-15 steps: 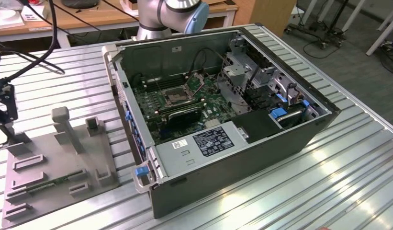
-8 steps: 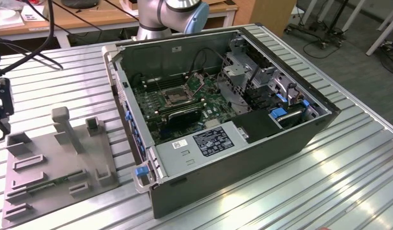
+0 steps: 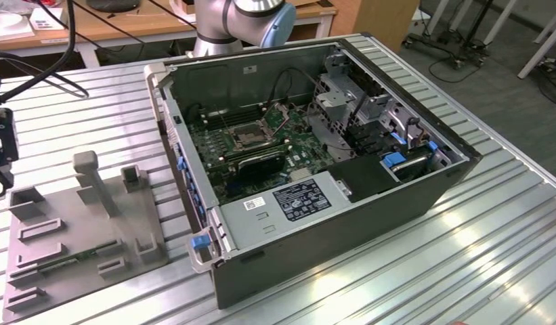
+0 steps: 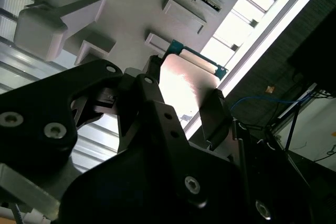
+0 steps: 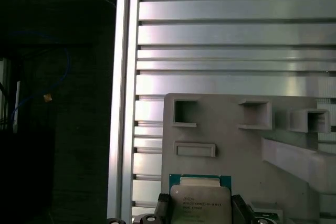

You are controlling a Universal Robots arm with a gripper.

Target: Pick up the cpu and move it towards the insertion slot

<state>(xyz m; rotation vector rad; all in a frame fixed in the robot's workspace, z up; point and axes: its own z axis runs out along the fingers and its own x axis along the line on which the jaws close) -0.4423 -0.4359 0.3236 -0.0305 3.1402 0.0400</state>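
Spanning the exterior view, a ribbed silver aluminium tabletop [image 3: 467, 271] carries an open black computer case [image 3: 350, 230] and, at that view's left, a flat grey plastic fixture plate [image 3: 70, 233] with raised blocks. In both wrist views the black two-fingered hand [image 4: 184, 97] hangs over the plate, clamped on the square silver-topped, green-rimmed cpu [image 5: 202, 202]. The silvery-framed square insertion slot [image 3: 244, 137] sits on the green board inside the case, well apart.

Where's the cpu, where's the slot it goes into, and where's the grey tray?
the cpu [image 5: 202, 205], first wrist view, middle of its silver metal top.
the insertion slot [image 3: 244, 137], exterior view, its dark centre.
the grey tray [image 5: 220, 124], first wrist view, a bare flat part.
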